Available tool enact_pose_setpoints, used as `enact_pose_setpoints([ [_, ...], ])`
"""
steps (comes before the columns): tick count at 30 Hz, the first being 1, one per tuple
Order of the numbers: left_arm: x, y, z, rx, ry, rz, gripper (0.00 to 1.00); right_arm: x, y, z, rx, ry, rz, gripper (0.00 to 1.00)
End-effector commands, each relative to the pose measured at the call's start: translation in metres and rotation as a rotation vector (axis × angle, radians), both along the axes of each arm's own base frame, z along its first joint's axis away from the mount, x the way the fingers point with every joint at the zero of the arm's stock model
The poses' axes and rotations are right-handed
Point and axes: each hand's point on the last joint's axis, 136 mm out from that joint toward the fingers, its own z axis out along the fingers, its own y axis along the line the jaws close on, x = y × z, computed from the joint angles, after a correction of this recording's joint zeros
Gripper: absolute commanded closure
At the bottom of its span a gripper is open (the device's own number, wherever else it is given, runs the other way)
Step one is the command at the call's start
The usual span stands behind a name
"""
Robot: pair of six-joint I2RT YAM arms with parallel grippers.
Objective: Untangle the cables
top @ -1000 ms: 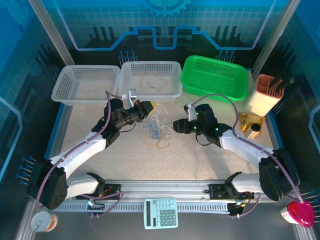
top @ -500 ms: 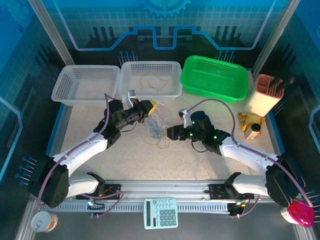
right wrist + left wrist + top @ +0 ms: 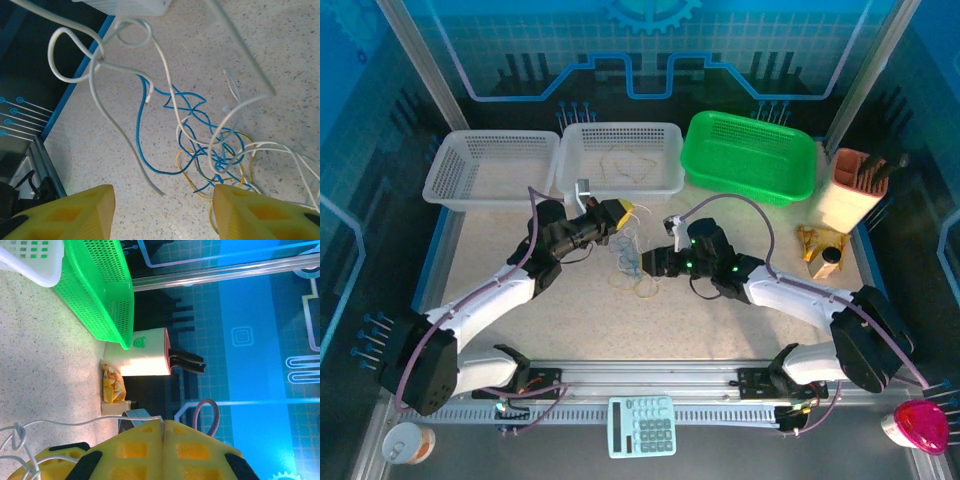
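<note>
The left claw (image 3: 163,436) grips a white cable (image 3: 75,423) and the right claw (image 3: 162,196) hangs open over the cables (image 3: 215,155) on the surface (image 3: 300,50), where pinching several strands may tighten the tangle.

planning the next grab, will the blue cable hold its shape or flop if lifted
Likely floppy: the blue cable lies in loose wavy curves. Probably very light, being so thin. It may drag the white cables and yellow cable along, since they cross it repeatedly.
</note>
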Motion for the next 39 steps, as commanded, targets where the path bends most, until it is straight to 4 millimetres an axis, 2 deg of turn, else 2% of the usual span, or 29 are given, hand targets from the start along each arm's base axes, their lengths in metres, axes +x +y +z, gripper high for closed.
enact_pose_setpoints([
  [1, 0.001, 0.002, 0.003, -0.023, -0.016, 0.012, 1.00, 0.001, 0.013, 0.017, 0.046, -0.027, 0.021, 0.45],
  [3, 0.001, 0.002, 0.003, -0.024, -0.016, 0.013, 1.00, 0.001, 0.014, 0.019, 0.049, -0.030, 0.025, 0.48],
  [5, 0.002, 0.002, 0.002, -0.025, -0.017, 0.012, 1.00, 0.001, 0.015, 0.020, 0.049, -0.031, 0.026, 0.55],
  [6, 0.002, 0.002, 0.002, -0.025, -0.017, 0.013, 1.00, 0.001, 0.015, 0.020, 0.048, -0.032, 0.025, 0.64],
  [9, 0.002, 0.002, -0.003, -0.020, -0.008, 0.014, 1.00, 0.001, 0.014, 0.023, 0.049, -0.037, 0.026, 0.99],
  [12, 0.003, 0.001, -0.009, -0.011, 0.000, 0.015, 1.00, -0.002, 0.012, 0.031, 0.051, -0.051, 0.031, 1.00],
  [17, 0.008, 0.005, -0.028, 0.042, 0.012, 0.042, 1.00, -0.014, 0.003, 0.060, 0.070, -0.098, 0.049, 1.00],
  [19, 0.011, 0.007, -0.038, 0.059, 0.021, 0.053, 0.95, -0.019, -0.004, 0.076, 0.076, -0.131, 0.046, 1.00],
  [22, 0.016, 0.010, -0.050, 0.066, 0.038, 0.071, 0.92, -0.026, -0.014, 0.101, 0.081, -0.182, 0.038, 1.00],
  [26, 0.021, 0.013, -0.062, 0.064, 0.059, 0.085, 0.96, -0.032, -0.022, 0.133, 0.108, -0.248, 0.031, 1.00],
  [28, 0.023, 0.013, -0.067, 0.064, 0.069, 0.087, 0.99, -0.034, -0.026, 0.141, 0.117, -0.265, 0.028, 1.00],
  [29, 0.023, 0.013, -0.069, 0.066, 0.072, 0.089, 0.99, -0.034, -0.026, 0.160, 0.144, -0.298, 0.028, 1.00],
  [31, 0.023, 0.013, -0.074, 0.070, 0.078, 0.089, 1.00, -0.036, -0.027, 0.177, 0.169, -0.325, 0.032, 1.00],
  [37, 0.022, 0.014, -0.083, 0.086, 0.086, 0.083, 1.00, -0.040, -0.031, 0.215, 0.217, -0.399, 0.035, 1.00],
  [38, 0.021, 0.014, -0.084, 0.089, 0.085, 0.080, 0.98, -0.039, -0.031, 0.217, 0.214, -0.404, 0.037, 1.00],
  [39, 0.021, 0.014, -0.084, 0.093, 0.081, 0.076, 0.91, -0.038, -0.030, 0.218, 0.211, -0.408, 0.037, 1.00],
])
